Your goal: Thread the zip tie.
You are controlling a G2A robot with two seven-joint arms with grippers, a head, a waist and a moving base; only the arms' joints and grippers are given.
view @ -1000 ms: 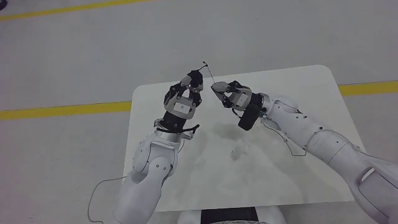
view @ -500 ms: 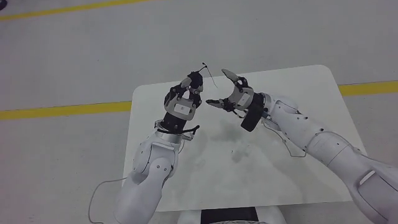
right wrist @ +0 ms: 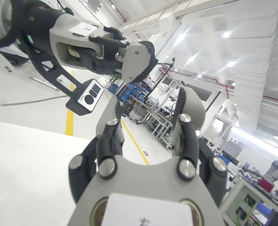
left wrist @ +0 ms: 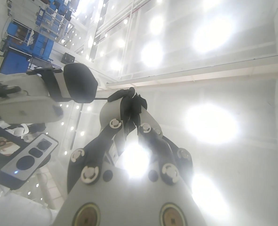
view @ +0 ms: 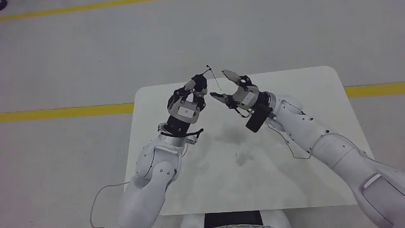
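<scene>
My left hand (view: 200, 81) is pinched shut on the zip tie (view: 212, 76), up off the table (view: 304, 88). The tie's thin free length pokes out past those fingertips towards my right hand (view: 220, 87). That hand gapes wide with nothing in it, just beside the strand; I cannot tell whether a finger (left wrist: 80, 83) touches it. I judge the step to be taking the loose end. I should bring the strand squarely between the right pads before closing, and grip close to its tip so it cannot bow away. My left should hold firm and steady. The tie looks springy, so a skewed pinch could flick it out of line.
</scene>
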